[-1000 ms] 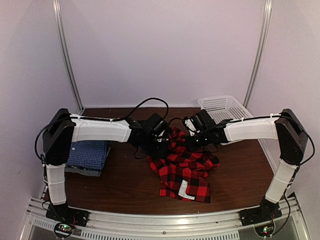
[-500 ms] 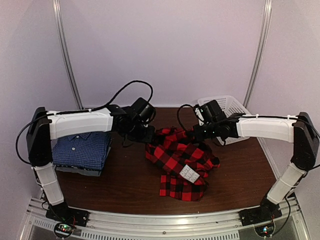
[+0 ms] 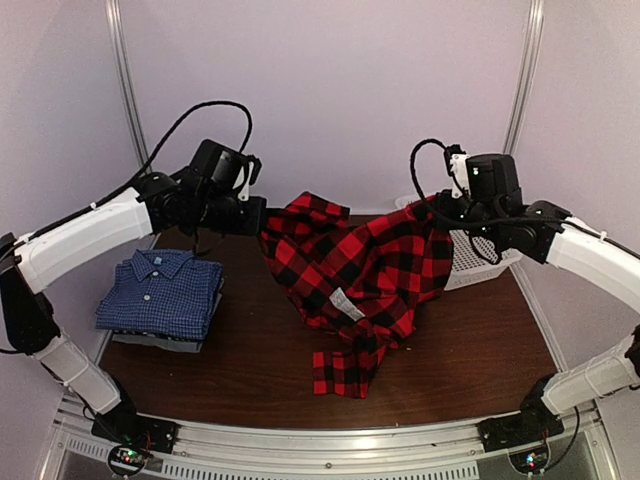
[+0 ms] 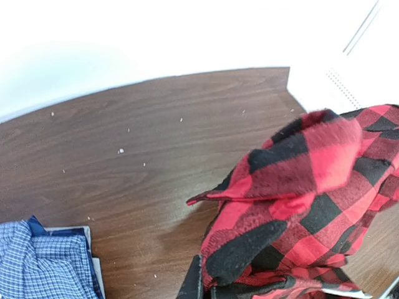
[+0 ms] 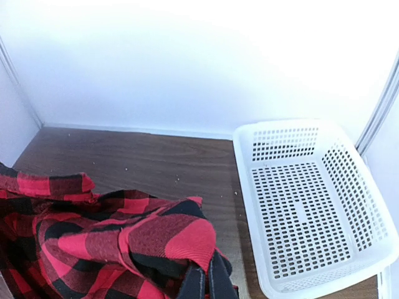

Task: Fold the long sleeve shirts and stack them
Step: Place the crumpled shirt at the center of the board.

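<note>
Folding is partly done: the blue shirt [image 3: 160, 295] lies folded at the left of the table [image 3: 250, 385] on a darker folded one [image 3: 165, 343] (only its edge shows). The red plaid shirt [image 3: 350, 265] is unfolded. It hangs bunched over mid-table with its lower end on the wood, and the left gripper [image 3: 262, 218] and right gripper [image 3: 437, 208] are each clamped tight on an upper edge.

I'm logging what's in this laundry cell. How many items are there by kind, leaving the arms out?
Shirts: 3 (red-and-black plaid shirt, blue checked shirt, grey shirt under the blue one)
Baskets: 1 (white basket)
Total: 4
</note>
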Controlling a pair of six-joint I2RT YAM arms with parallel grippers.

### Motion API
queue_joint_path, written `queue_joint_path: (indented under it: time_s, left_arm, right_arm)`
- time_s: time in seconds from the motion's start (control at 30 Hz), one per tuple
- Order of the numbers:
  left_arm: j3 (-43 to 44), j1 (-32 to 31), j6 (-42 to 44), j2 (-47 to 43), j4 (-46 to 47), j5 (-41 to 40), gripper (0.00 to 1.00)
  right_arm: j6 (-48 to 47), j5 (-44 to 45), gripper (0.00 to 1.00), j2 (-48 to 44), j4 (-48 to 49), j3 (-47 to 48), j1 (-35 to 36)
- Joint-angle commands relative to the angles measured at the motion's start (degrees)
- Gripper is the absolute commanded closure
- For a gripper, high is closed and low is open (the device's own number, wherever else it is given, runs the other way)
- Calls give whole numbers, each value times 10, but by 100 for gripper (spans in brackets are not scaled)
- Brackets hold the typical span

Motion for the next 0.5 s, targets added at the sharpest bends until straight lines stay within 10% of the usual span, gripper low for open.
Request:
queue_joint_path:
  time_s: [0.0, 0.47]
  left_arm:
    - [36, 47, 45, -35, 11, 38, 100]
    - [351, 262, 98, 312, -45, 217, 93]
  right_arm:
    - [-18, 23, 100, -34, -16, 38, -3]
    - [-31, -26, 100, 273, -37, 239, -102]
